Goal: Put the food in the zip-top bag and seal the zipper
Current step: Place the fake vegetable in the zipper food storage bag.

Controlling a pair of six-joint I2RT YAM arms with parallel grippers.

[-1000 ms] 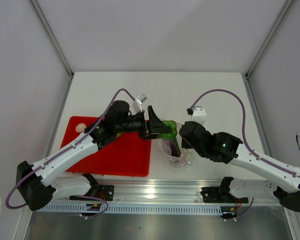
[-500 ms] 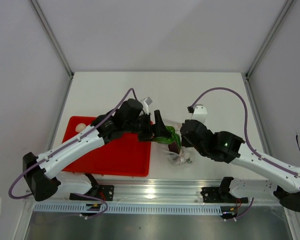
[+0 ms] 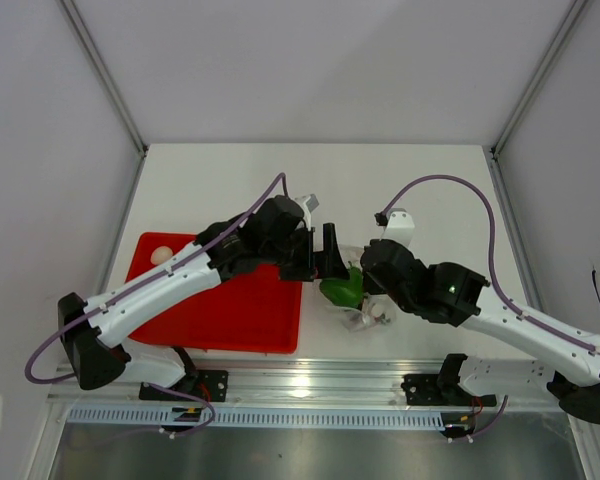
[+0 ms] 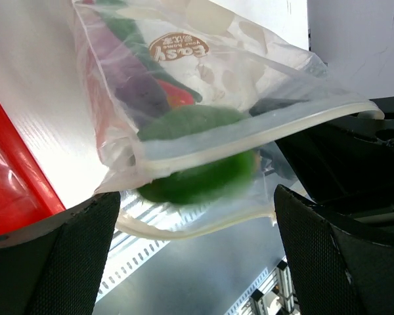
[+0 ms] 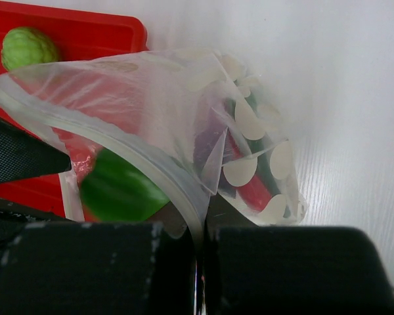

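Left gripper (image 4: 196, 197) wide open, gripping nothing. A round green vegetable (image 4: 200, 180) falls beyond its fingertips, halfway through the bag (image 4: 203, 72) mouth. Right gripper (image 5: 200, 230) clamped on the bag's edge at the zipper (image 4: 249, 141). A pale green piece (image 5: 27, 47) lies on the tray (image 5: 85, 33), well apart.

A: Clear plastic for the zip-top bag (image 4: 282, 79), printed with pale whitish dots. Carries a brown oval label (image 4: 178, 46) with white letters.

B: Runs cream-white along the zipper (image 4: 262, 136). Bright, glossy green on the nearer round vegetable (image 4: 197, 180).

A: Through the plastic, shows deep purple for the eggplant (image 4: 141, 92), red for the chili (image 4: 174, 96), dark green for the pepper (image 4: 128, 33).

B: Paler, bumpy yellow-green on the other round vegetable (image 5: 27, 49), set against the plain red tray (image 5: 85, 29). White with a faint grain for the table (image 5: 328, 79).
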